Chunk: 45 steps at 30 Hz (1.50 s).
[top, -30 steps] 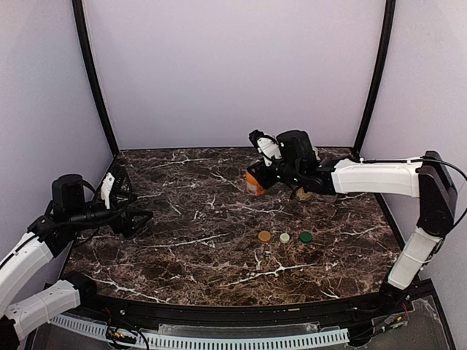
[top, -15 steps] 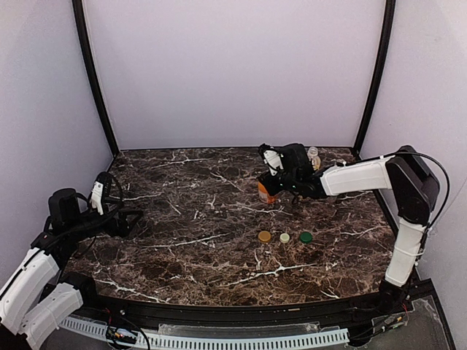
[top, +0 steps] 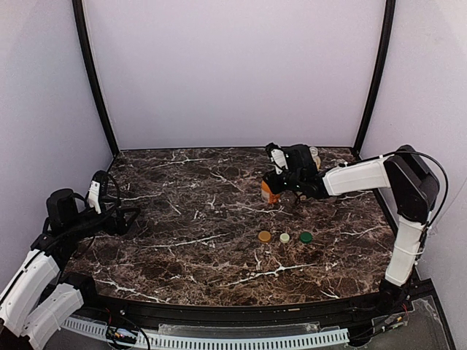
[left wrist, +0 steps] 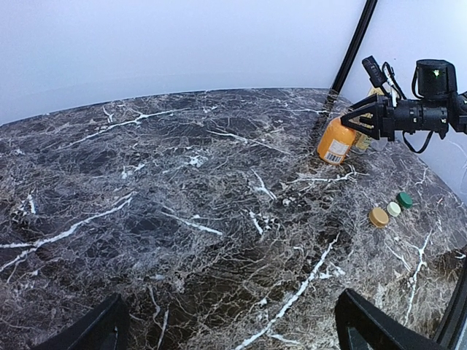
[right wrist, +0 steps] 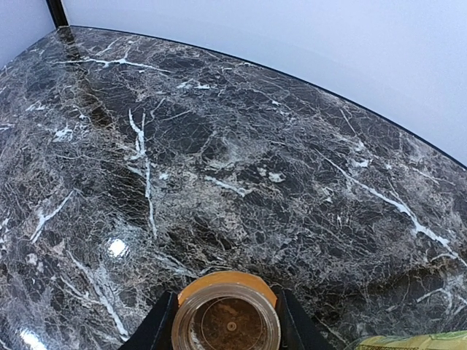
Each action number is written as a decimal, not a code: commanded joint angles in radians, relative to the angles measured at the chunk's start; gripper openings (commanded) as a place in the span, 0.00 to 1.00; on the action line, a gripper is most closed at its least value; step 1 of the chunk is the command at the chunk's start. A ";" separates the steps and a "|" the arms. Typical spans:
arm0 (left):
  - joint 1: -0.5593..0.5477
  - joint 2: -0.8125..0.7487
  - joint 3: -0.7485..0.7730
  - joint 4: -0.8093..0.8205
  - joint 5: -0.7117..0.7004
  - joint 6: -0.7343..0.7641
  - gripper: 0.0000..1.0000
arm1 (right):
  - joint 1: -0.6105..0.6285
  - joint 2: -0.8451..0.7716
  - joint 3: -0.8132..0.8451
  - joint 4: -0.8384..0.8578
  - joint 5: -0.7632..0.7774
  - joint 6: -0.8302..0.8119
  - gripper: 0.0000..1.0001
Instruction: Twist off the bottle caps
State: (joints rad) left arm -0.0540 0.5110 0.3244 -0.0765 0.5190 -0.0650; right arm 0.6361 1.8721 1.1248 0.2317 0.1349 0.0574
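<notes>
Three caps lie in a row on the marble table: tan-brown (top: 264,236), cream-white (top: 284,238), dark green (top: 306,237). They also show in the left wrist view, starting with the tan one (left wrist: 378,216). My right gripper (top: 277,182) is shut on the neck of the short orange bottle (top: 268,193), which is uncapped and tilted, its base at or just above the table (left wrist: 335,143). In the right wrist view my fingers (right wrist: 156,329) flank its open mouth (right wrist: 226,283). The clear bottle (top: 314,154) stands behind the arm. A sliver of the yellow bottle (right wrist: 419,341) shows. My left gripper (top: 131,216) is open and empty.
The marble table (top: 197,248) is bounded by purple walls and black corner posts (top: 93,80). My right arm stretches across the back right. The left gripper's fingers (left wrist: 101,329) hover over the table's left part, far from the caps.
My right gripper has carried the orange bottle to the right and down toward the table. My left arm has drawn back slightly to the left.
</notes>
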 commanded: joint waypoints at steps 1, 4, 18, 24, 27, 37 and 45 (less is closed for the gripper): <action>0.006 -0.003 -0.015 0.017 0.011 -0.007 0.99 | -0.008 0.021 -0.003 -0.024 -0.008 0.029 0.23; 0.007 -0.004 -0.016 0.018 0.015 -0.007 0.99 | -0.007 0.011 0.006 -0.042 -0.019 0.021 0.50; 0.011 -0.027 -0.022 0.020 0.020 -0.011 0.99 | -0.006 -0.068 0.143 -0.177 -0.128 -0.079 0.99; 0.014 -0.044 -0.027 0.020 0.007 -0.011 0.99 | -0.011 -0.181 0.274 -0.302 -0.087 -0.105 0.99; 0.015 -0.058 -0.028 0.011 -0.022 -0.003 0.99 | -0.049 -0.237 0.350 -0.415 -0.012 -0.063 0.99; 0.023 -0.121 -0.058 0.013 -0.083 0.004 0.99 | -0.497 -0.561 0.182 -0.691 -0.009 0.106 0.99; 0.029 -0.147 -0.069 0.012 -0.114 0.012 0.99 | -0.592 -0.911 -0.246 -0.618 -0.043 0.080 0.99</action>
State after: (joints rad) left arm -0.0345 0.3775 0.2798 -0.0753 0.4278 -0.0639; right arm 0.0513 1.0878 1.0492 -0.4129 0.1265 0.1337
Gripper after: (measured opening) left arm 0.987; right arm 0.986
